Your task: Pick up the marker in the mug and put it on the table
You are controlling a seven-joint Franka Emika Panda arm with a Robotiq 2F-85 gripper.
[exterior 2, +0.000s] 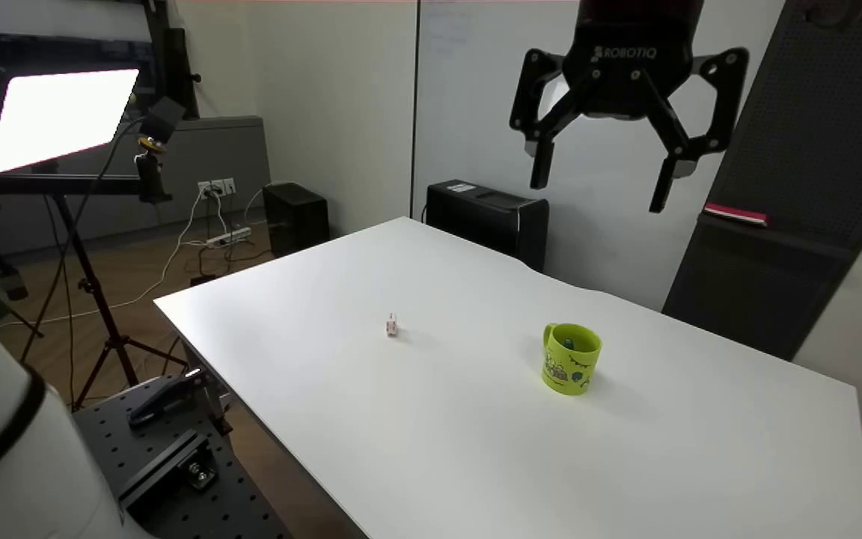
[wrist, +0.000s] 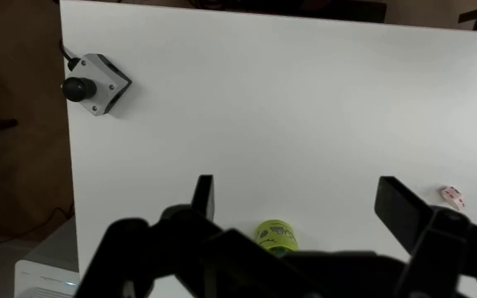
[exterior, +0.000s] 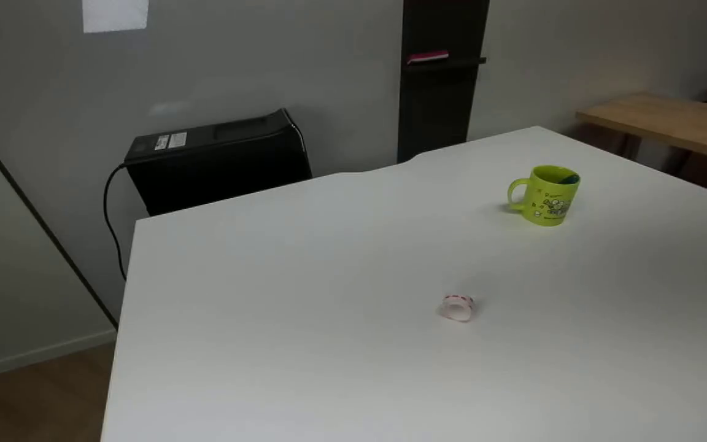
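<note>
- Your gripper (exterior 2: 598, 196) hangs toward twelve o'clock from the mug (exterior 2: 572, 368) in an exterior view, jaws spread wide around nothing, presumably for clearance.
- Your marker (exterior: 570, 179) leans toward three o'clock inside the upright mug in an exterior view, likely propped by its side, not yet on the table (exterior: 329, 319).
- A red-marked ring (exterior: 463, 302) lies toward seven o'clock, seemingly incidental.

Marker (exterior: 569, 180) in mug (exterior: 547, 205), on table (exterior: 304, 294).
Mug lime-green, printed, upright; marker dark greenish, tilted inside, only partly visible; table white, flat.
</note>
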